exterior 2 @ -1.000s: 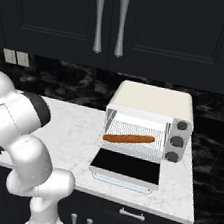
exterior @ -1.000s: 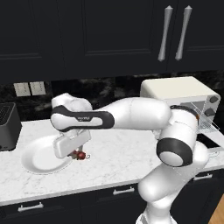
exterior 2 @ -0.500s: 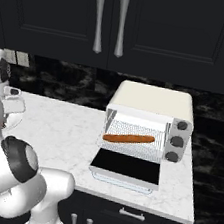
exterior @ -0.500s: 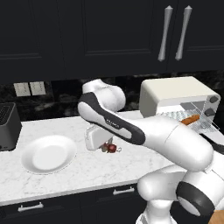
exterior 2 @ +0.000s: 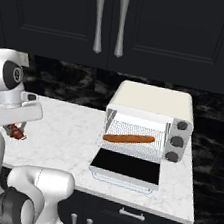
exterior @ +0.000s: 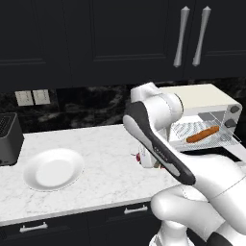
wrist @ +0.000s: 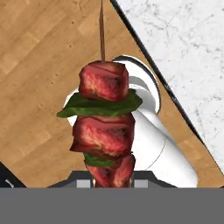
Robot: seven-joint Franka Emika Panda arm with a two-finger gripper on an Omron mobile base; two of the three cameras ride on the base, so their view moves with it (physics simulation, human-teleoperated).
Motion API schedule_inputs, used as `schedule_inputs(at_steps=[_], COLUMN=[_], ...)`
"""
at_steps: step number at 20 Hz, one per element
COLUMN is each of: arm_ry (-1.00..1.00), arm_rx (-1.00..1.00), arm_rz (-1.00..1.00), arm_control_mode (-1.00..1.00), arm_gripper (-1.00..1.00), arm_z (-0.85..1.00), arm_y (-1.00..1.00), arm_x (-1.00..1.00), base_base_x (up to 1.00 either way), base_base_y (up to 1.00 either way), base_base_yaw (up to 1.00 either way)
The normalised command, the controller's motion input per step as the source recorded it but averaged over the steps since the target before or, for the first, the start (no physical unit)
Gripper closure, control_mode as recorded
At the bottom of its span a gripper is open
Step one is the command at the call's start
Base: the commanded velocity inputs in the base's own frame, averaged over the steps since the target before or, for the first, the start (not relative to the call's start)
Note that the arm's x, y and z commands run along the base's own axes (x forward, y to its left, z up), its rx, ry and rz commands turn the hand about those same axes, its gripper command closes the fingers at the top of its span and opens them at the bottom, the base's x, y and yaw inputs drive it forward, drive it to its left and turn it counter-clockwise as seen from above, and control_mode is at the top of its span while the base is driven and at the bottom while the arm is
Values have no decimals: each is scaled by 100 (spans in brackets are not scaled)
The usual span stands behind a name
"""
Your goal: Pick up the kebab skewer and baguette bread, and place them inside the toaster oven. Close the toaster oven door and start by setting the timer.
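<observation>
My gripper [exterior: 148, 161] is shut on the kebab skewer [exterior: 139, 156], holding it above the counter between the plate and the toaster oven [exterior: 204, 101]. In the hand view the kebab skewer [wrist: 105, 127] rises from the gripper [wrist: 109, 181], red meat chunks with green pieces between, its stick pointing away. From the right the gripper [exterior 2: 15, 126] hangs at the far left with the kebab skewer [exterior 2: 15, 132] under it. The baguette bread [exterior 2: 129, 138] lies on the wire rack inside the toaster oven [exterior 2: 153, 102]. The toaster oven door [exterior 2: 126, 167] lies open and flat. The baguette bread [exterior: 202, 134] also shows through the open front.
A white plate [exterior: 53, 168] lies bare on the marble counter [exterior: 101, 149] at the left. A dark slot toaster [exterior: 7, 139] stands at the far left edge. Dark cabinets with silver handles [exterior 2: 109, 22] hang above. Wood floor [wrist: 39, 52] lies below the counter edge.
The arm has swung right from the plate toward the toaster oven, carrying the kebab skewer. The baguette and oven door have not moved.
</observation>
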Motion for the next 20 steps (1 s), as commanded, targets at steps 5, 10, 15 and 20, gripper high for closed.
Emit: schedule_inputs(at_steps=[5, 10, 15, 20], arm_ry=[-8, -15, -13, -7], arm_rx=[0, 0, 0, 4], arm_rz=[13, 26, 25, 15], arm_control_mode=[-100, -100, -100, -100], arm_gripper=[100, 100, 100, 100], arm_z=[37, 22, 7, 3], arm_y=[-100, -100, -100, -100], arm_x=[-21, -9, 2, 13], base_base_x=[0, 0, 0, 0], base_base_y=[0, 0, 0, 0], base_base_yaw=[0, 0, 0, 0])
